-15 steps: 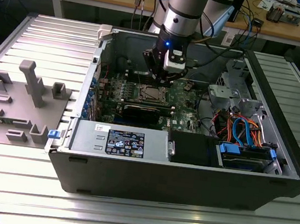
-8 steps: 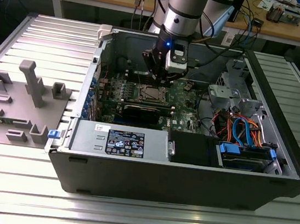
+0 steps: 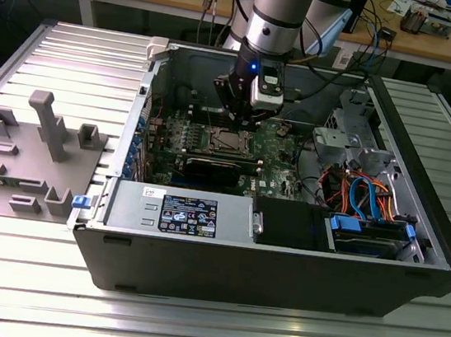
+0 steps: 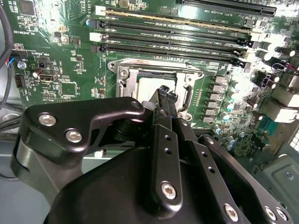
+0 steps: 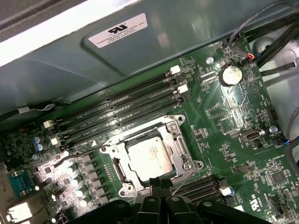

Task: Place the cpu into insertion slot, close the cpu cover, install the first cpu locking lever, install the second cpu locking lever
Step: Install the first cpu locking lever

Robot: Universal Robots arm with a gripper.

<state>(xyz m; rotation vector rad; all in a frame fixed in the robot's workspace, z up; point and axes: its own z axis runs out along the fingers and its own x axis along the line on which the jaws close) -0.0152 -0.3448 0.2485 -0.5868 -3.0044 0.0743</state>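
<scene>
While partly hidden, cpu [image 5: 150,156] under cpu cover [image 5: 180,154].

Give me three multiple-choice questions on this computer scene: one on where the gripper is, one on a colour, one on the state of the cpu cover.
1. Where is the gripper?
A. Over the grey fixtures beside the case
B. Inside the open case, by the insertion slot
C. Over the blue cables

2. What colour is the circuit board?
A. Blue
B. Red
C. Green

3. How does the cpu cover lie?
A. Flat, framing the cpu
B. Standing upright
C. Off, on the table

Answers:
1 B: the gripper hangs inside the case, at the edge of the insertion slot.
2 C: the circuit board is green.
3 A: the cpu cover lies flat and the cpu shows through its window.
</scene>
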